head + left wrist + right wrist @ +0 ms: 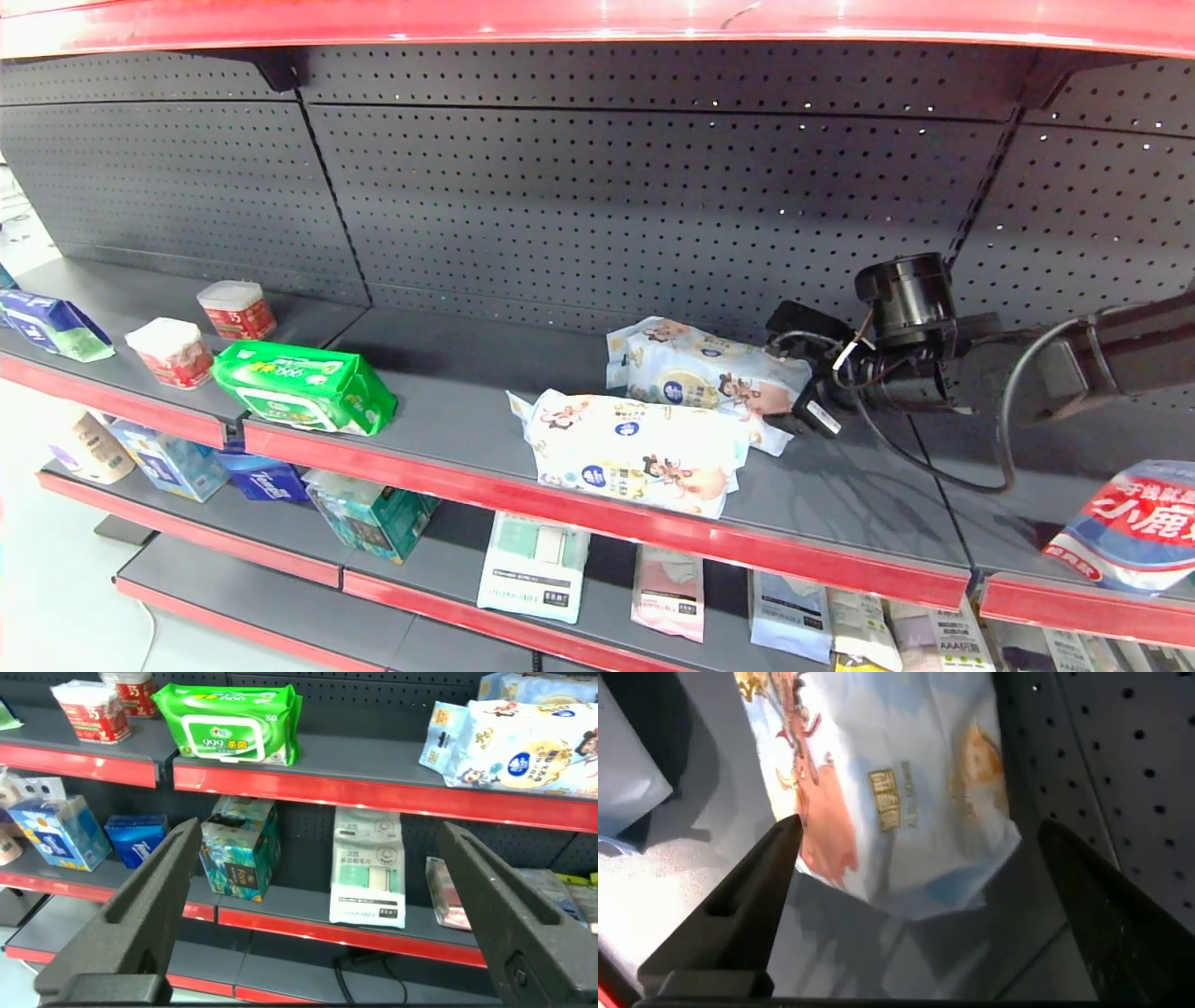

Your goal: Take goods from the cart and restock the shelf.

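Observation:
Two white wipes packs with cartoon print lie on the dark shelf board [448,392]. The front pack [635,453] rests near the red edge, and the rear pack [709,373] lies behind it toward the pegboard. My right gripper [798,387] is at the rear pack's right end. In the right wrist view that pack [887,784] lies flat with its end between the spread fingers of my right gripper [915,915], which is open. My left gripper [318,915] is open and holds nothing; it faces the lower shelves, with the white packs [533,742] above it.
A green wipes pack [303,387] lies left of the white packs. Two red-and-white tubs [173,353] and a blue pack [51,325] stand farther left. A red-and-blue bag [1134,527] sits on the right section. The lower shelves hold boxes and packets [369,868].

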Controlling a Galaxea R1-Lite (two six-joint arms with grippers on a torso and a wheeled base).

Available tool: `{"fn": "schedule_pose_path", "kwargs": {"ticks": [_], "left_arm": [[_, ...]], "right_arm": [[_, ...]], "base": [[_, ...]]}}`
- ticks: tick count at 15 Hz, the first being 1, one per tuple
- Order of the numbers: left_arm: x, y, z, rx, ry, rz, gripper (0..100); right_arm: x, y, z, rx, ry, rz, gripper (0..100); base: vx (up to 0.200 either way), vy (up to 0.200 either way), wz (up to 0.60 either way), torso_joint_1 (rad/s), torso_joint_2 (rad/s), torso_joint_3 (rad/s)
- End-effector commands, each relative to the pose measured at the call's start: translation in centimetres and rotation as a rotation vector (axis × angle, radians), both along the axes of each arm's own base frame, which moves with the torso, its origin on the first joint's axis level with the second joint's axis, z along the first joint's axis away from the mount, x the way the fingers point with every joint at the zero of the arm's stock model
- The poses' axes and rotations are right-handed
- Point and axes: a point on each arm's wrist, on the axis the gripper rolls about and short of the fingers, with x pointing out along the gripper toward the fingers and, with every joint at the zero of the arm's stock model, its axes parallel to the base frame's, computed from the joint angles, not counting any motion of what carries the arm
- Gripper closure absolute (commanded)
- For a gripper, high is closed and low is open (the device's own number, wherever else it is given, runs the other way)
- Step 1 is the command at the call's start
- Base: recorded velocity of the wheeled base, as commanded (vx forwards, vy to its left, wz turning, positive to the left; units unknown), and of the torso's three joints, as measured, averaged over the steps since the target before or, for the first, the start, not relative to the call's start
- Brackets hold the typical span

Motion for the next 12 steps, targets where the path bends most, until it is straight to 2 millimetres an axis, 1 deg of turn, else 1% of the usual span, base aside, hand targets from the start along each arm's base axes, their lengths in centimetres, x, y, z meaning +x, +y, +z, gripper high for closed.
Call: {"fn": "schedule_pose_path", "kwargs": {"ticks": [1,12], "left_arm": [[0.0,0.0,0.0,0.0,-0.001,0.0,0],[0.0,0.0,0.0,0.0,-0.001,0.0,0]], "right_arm": [[-0.11,-0.1,0.26,-0.006,-0.009,-0.011,0],[-0.03,-0.35,0.02,-0.034,-0.015,-0.106,0]], "base": [[0.0,0.0,0.0,0.0,0.0,0.0],[0.0,0.0,0.0,0.0,0.0,0.0]]}}
